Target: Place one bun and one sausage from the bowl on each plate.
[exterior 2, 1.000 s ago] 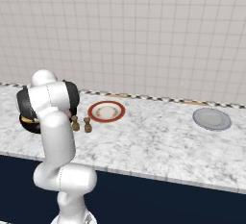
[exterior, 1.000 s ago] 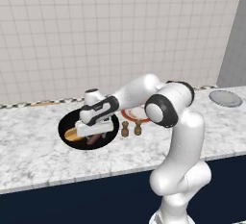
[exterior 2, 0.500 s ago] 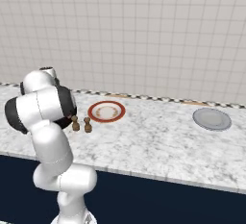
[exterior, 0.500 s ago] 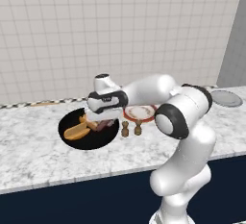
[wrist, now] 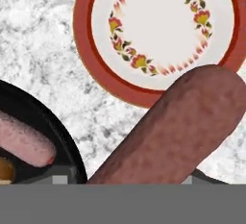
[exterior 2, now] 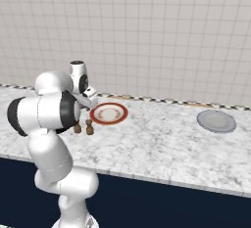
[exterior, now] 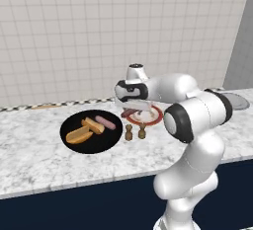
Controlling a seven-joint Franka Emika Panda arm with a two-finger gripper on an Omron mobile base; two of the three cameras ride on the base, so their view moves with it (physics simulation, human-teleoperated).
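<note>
My gripper (exterior: pixel 134 111) is clamped on a sausage (wrist: pixel 178 131) and hangs above the counter between the black bowl (exterior: pixel 91 131) and the red-rimmed plate (wrist: pixel 158 35), the sausage's far end overlapping the plate's near rim.

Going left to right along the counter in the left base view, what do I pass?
Black bowl holding two buns and a sausage → two small brown shakers → red-rimmed plate, with the hand carrying a sausage at its left edge → grey plate.
</note>
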